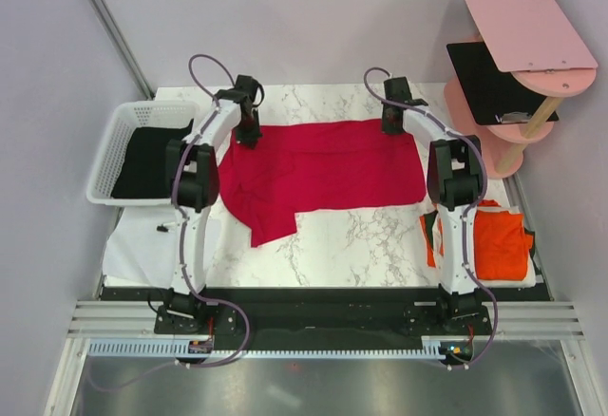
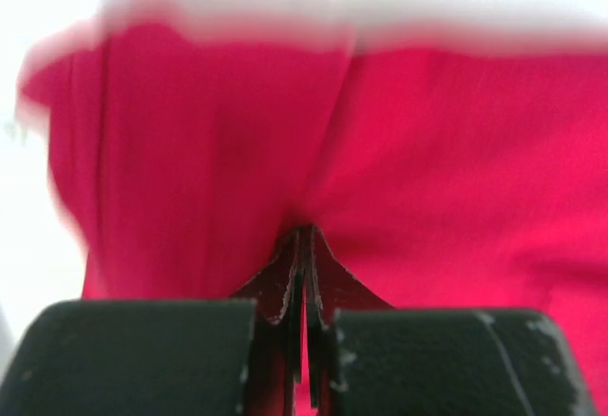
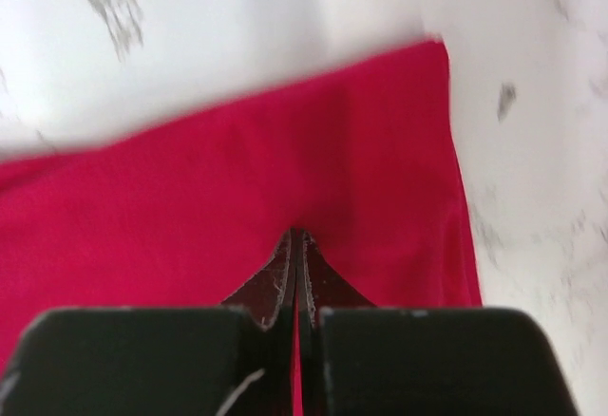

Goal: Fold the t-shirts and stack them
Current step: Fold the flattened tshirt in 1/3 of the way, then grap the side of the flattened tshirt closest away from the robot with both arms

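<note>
**Crimson t-shirt spread on marble table, pinched along its far edge**

- White plastic mesh basket, rectangular, at the table's left edge. It holds a black t-shirt, soft and matte.
- Left gripper: jaws pressed together on the far left edge of the crimson t-shirt, with cloth puckered at the fingertips.
- Crimson t-shirt: plain soft knit at the centre of the table. Its right half lies flat with straight edges, and its left half is rumpled with a pointed flap reaching nearward.
- Bare white grey-veined marble lies open before its near edge, between the arms.
- Right gripper: jaws likewise clamped on the shirt, near its far right corner.
- Orange-red t-shirts: folded at the near right, partly behind the right arm.
- Pink tiered stand at the far right, carrying a flat black board.
</note>
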